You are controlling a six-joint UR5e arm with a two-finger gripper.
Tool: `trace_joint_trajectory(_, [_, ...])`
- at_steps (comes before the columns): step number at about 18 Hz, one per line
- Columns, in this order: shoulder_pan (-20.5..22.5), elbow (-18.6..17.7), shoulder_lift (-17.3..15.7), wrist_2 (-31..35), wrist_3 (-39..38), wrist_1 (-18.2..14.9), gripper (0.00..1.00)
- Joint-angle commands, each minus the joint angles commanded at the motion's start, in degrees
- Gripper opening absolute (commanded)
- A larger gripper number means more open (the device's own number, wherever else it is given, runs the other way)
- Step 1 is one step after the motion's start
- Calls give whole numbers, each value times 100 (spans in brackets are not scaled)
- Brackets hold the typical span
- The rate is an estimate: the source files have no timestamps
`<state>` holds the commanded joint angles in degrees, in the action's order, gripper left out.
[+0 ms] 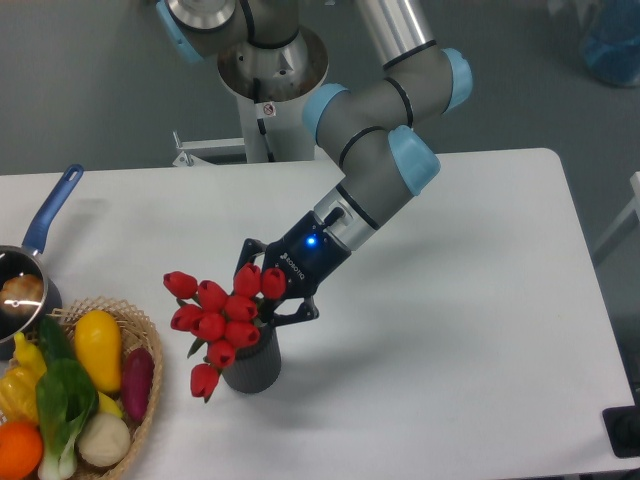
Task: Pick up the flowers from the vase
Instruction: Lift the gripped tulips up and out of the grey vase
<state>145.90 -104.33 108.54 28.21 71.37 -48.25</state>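
Observation:
The flowers (222,312), a bunch of red tulip buds with one bud drooping at the lower left, stand in the small dark grey vase (253,368) at the table's front left. My gripper (268,292) reaches in from the upper right and is shut on the right side of the bunch, just above the vase's mouth. Its dark fingers (293,314) hold the stems beneath the rightmost buds, and the stems are hidden behind buds and fingers. The vase stands upright on the table.
A wicker basket (148,392) of colourful vegetables sits at the front left, close to the vase. A blue-handled steel saucepan (52,212) lies at the left edge. The robot's base (268,95) stands behind the table.

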Motion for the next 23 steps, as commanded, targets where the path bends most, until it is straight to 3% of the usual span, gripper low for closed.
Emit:
trace_joint_trajectory(7, [35, 79, -369, -158, -579, 0, 0])
trace_joint_trajectory(13, [53, 369, -685, -360, -1160, 0, 0])
trace_joint_trajectory(23, [377, 905, -940, -562, -1670, 0, 0])
